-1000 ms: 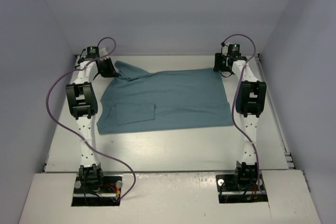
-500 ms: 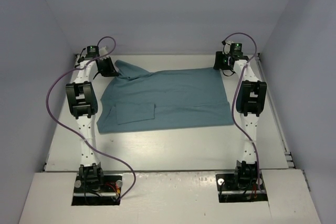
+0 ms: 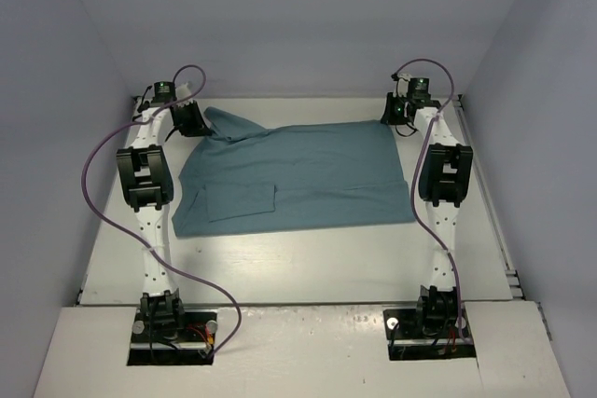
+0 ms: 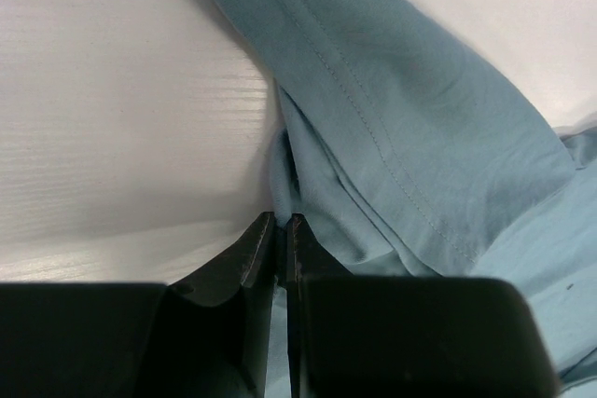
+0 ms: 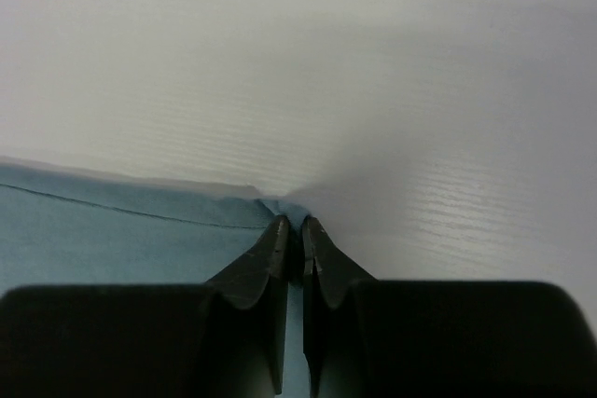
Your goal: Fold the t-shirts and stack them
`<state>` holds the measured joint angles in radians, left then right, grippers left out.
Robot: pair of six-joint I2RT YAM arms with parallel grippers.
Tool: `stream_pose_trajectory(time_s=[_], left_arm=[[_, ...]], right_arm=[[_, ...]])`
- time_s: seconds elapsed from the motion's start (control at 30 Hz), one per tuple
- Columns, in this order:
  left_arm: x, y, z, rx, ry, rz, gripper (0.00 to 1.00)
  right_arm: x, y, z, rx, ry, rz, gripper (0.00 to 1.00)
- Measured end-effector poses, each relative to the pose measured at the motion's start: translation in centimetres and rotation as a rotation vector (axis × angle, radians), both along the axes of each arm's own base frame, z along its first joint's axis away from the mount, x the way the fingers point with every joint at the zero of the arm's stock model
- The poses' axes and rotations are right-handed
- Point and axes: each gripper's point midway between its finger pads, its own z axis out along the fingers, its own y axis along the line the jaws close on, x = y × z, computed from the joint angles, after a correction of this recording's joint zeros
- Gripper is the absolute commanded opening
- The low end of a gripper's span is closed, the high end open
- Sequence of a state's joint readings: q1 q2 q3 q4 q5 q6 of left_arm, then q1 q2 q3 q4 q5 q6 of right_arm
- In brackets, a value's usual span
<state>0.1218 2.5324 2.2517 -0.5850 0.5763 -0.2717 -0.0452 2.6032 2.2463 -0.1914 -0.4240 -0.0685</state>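
Note:
A plain teal t-shirt (image 3: 298, 179) lies spread on the white table, folded over, with a sleeve flap at its front left. My left gripper (image 3: 191, 120) is shut on the shirt's far left corner, where the cloth bunches and a hemmed sleeve (image 4: 392, 109) rises away from the jaws (image 4: 282, 221). My right gripper (image 3: 399, 116) is shut on the shirt's far right corner; the wrist view shows the pinched hem corner (image 5: 270, 204) between the closed fingertips (image 5: 292, 223). Both grippers sit low at the table's far side.
The white table (image 3: 308, 263) is enclosed by grey-blue walls at the back and both sides. Purple cables (image 3: 98, 188) loop from each arm. The arm bases (image 3: 168, 319) stand at the near edge.

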Motion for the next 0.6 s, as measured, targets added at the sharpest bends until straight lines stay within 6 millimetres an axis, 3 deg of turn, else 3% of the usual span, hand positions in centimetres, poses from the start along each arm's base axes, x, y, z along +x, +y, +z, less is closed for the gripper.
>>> stream_pose_trajectory(time_s=[0.4,0.6], left_arm=[[0.2,0.8,0.5,-0.045,-0.01,0.016,0.0],[0.2,1.2,2.1,-0.061,-0.035,0.017,0.0]], right_arm=[[0.1,-0.2,0.2,-0.006,-0.002,0.002,0.0],[-0.9,-0.7,1.2,-0.006,0.008,-0.003,0.0]])
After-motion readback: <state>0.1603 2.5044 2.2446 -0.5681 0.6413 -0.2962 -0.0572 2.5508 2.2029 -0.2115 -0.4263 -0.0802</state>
